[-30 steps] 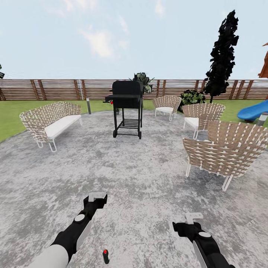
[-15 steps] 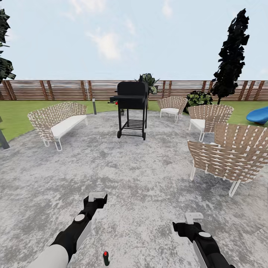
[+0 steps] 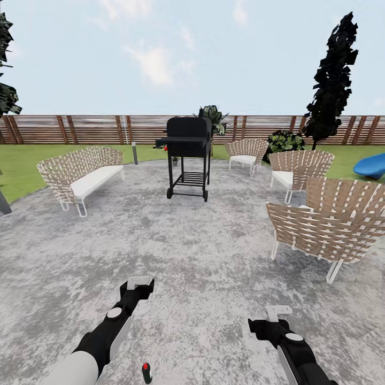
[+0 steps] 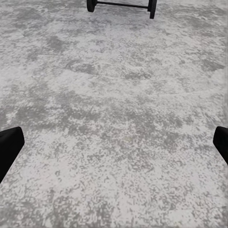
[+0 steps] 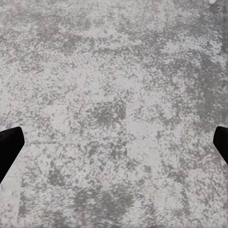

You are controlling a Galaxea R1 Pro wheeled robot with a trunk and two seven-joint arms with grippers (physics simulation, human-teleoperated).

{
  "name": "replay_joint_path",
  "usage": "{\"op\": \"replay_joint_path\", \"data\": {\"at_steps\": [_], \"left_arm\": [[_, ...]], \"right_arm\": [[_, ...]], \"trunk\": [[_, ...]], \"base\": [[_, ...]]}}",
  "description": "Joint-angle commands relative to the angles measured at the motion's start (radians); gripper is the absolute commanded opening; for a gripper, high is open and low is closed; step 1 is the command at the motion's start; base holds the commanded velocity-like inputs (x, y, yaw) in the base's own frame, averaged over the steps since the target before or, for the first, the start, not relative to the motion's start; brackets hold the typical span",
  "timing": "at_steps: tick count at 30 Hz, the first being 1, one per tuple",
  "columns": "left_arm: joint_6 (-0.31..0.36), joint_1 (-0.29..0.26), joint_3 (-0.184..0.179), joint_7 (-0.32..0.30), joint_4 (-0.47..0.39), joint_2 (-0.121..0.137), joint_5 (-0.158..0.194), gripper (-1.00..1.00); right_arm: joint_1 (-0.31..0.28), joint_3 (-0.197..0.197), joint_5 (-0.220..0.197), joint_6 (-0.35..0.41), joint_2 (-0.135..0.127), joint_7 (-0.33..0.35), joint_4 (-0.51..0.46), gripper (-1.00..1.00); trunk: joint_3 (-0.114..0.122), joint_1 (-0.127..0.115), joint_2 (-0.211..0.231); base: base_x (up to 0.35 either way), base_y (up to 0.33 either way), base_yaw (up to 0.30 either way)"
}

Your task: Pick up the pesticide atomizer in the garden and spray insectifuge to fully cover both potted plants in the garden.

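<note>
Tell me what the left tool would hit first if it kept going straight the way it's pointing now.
Probably the grey paving: the left tool is open and angled down at bare ground. The black grill's wheels lie farther along, though depth is hard to judge.

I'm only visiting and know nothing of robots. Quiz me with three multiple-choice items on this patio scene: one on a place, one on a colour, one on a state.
1. Where does the pesticide atomizer stand?
A. on the grill
B. on the paving between the two arms
C. on the bench

2. What colour is the grill?
A. black
B. red
C. white

3. How are the left gripper and right gripper?
A. both open and empty
B. left shut on the bottle
C. both shut

Answers:
1 B: it stands low on the paved patch, nearer the left arm.
2 A: its body and cart are black.
3 A: both wrist views show fingertips far apart over bare paving.
</note>
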Motion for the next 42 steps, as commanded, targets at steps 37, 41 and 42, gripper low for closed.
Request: {"op": "replay_joint_path", "data": {"at_steps": [37,41,42], "left_arm": [[-0.005,-0.001,-0.005,0.002,0.001,0.001,0.009,1.00],[-0.005,-0.001,-0.005,0.002,0.002,0.001,0.009,1.00],[-0.005,-0.001,-0.005,0.002,0.002,0.001,0.009,1.00]], "right_arm": [[0.001,0.003,0.003,0.005,0.000,0.000,0.000,1.00],[0.001,0.002,0.003,0.004,0.001,0.000,0.000,1.00],[0.001,0.002,0.003,0.005,0.001,0.000,0.000,1.00]], "trunk": [[-0.051,0.054,-0.098],[-0.064,0.069,-0.126],[-0.067,0.073,-0.133]], "base": [[0.016,-0.022,0.052],[0.000,0.000,0.000],[0.000,0.000,0.017]]}}
